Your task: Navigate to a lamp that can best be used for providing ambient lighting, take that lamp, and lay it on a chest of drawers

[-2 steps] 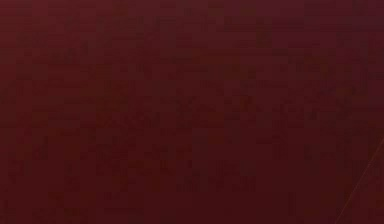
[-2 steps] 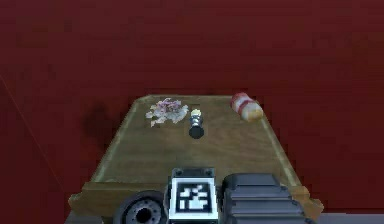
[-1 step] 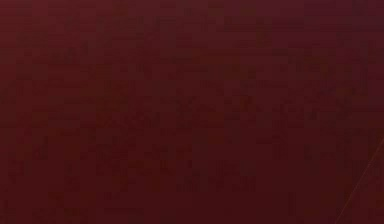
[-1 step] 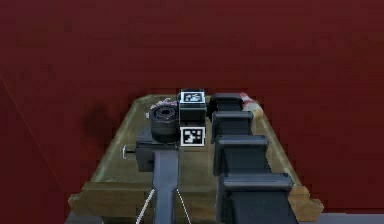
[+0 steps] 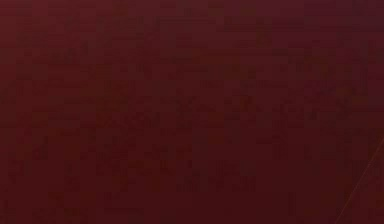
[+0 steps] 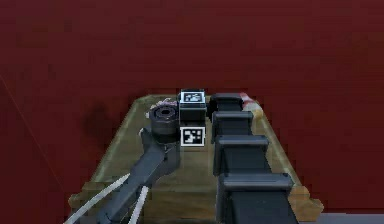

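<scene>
Forward view: a plain dark red wall (image 5: 190, 110), edge to edge, close ahead.

Arm side view: the same red wall (image 6: 300, 50) stands behind a tan wooden top (image 6: 120, 150) with a darker rim, seen from above. Whether this is the chest of drawers cannot be told.

The arm (image 6: 245, 160) reaches out over the top, with two white marker squares (image 6: 192, 115) at its far end. The gripper (image 6: 112, 205) angles down toward the lower left, its pale thin fingers (image 6: 92, 203) meeting the bottom edge. Finger state: cannot tell. Load: cannot tell.

Lamp: not identifiable. A small pale and red bit (image 6: 247, 101) shows at the top's far edge, just right of the arm.
</scene>
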{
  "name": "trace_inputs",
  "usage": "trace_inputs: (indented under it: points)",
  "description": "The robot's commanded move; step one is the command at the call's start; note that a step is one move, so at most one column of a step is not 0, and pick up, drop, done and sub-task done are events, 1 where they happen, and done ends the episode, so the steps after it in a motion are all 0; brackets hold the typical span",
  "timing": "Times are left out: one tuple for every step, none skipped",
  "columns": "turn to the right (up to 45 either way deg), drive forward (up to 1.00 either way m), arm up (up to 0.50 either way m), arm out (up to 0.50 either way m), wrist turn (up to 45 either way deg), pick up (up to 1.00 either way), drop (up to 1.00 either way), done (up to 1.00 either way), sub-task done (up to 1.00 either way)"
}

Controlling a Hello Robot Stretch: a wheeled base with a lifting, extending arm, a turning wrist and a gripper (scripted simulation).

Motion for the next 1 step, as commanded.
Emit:
trace_inputs:
  points:
    - [0.0,0.00,0.00,0.00,45.0,0.00,0.00,0.00,0.00]
